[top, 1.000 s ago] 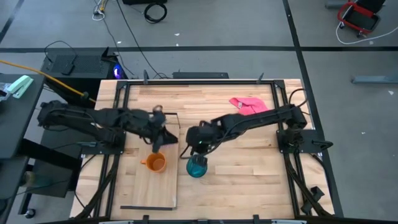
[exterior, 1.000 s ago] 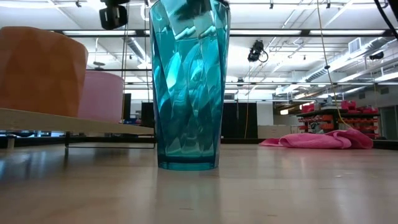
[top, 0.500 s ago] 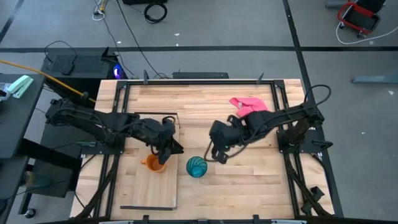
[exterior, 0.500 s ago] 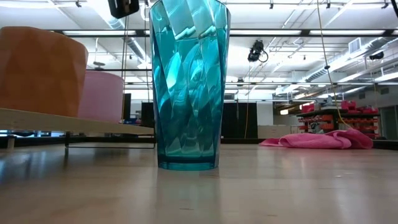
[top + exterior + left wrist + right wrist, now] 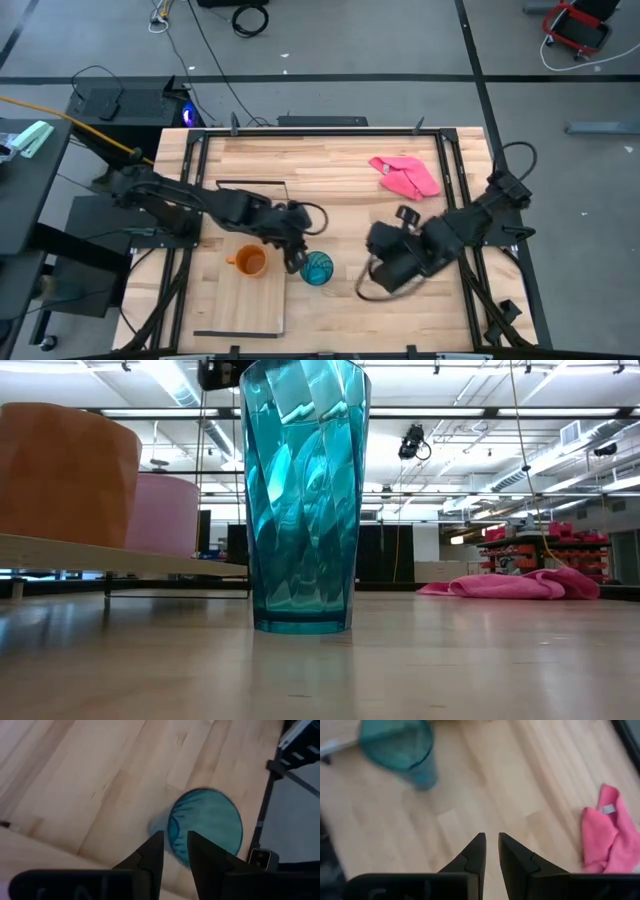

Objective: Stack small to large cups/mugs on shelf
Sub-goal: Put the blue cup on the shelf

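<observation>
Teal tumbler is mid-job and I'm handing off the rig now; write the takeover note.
Left claw: open, empty, poised over the teal tumbler's rim.
Right claw: holds nothing, off to the tumbler's right over bare table.
Orange mug and lilac mug stand on the shelf.
Tumbler upright on the table beside the shelf's edge; pink cloth at the back.
Left to do: move the tumbler onto the shelf.

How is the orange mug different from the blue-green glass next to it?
The orange mug is opaque with a handle; the teal tumbler is see-through, faceted and handle-free. In the low view the tumbler stands much taller than the mug. The mug sits on the raised shelf; the tumbler stands on the table just beside it. Both are upright, with open mouths up.
</observation>
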Controlling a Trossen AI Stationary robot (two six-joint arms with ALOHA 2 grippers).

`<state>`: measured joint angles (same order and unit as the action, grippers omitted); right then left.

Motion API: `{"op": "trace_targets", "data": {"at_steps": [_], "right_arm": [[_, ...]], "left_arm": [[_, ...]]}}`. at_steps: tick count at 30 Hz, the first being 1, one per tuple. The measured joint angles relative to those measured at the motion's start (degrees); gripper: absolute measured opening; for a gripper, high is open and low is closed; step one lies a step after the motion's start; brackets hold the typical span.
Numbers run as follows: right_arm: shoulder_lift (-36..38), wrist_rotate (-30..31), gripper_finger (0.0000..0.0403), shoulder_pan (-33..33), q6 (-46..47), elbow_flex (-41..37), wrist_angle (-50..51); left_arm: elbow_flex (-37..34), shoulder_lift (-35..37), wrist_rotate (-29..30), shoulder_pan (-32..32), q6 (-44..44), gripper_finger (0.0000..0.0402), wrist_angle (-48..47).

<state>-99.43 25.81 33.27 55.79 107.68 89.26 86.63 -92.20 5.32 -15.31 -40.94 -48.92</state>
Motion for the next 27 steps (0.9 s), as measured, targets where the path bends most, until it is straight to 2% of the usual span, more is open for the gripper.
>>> {"op": "trace_targets", "data": {"at_steps": [3, 8, 16, 27], "right_arm": [[1.86, 0.15, 0.0059, 4.29, 4.20, -2.57, 0.22], [6.55, 0.30, 0.0059, 11.55, 14.99, -11.11, 0.74], [12.58, 0.32, 0.0059, 19.91, 29.71, -22.35, -2.03], [13.74, 3.48, 0.0059, 21.56, 31.10, -24.59, -3.78]], "left_arm": [[5.00, -3.83, 0.00, 0.00, -1.73, 0.0094, -3.86], [12.34, -9.69, -0.58, 0.01, -3.84, 0.0094, -9.82], [14.29, -14.63, -4.10, -0.45, -5.69, 0.0098, -11.48], [14.30, -15.25, -4.00, -0.24, -7.92, 0.0097, -14.09]]}}
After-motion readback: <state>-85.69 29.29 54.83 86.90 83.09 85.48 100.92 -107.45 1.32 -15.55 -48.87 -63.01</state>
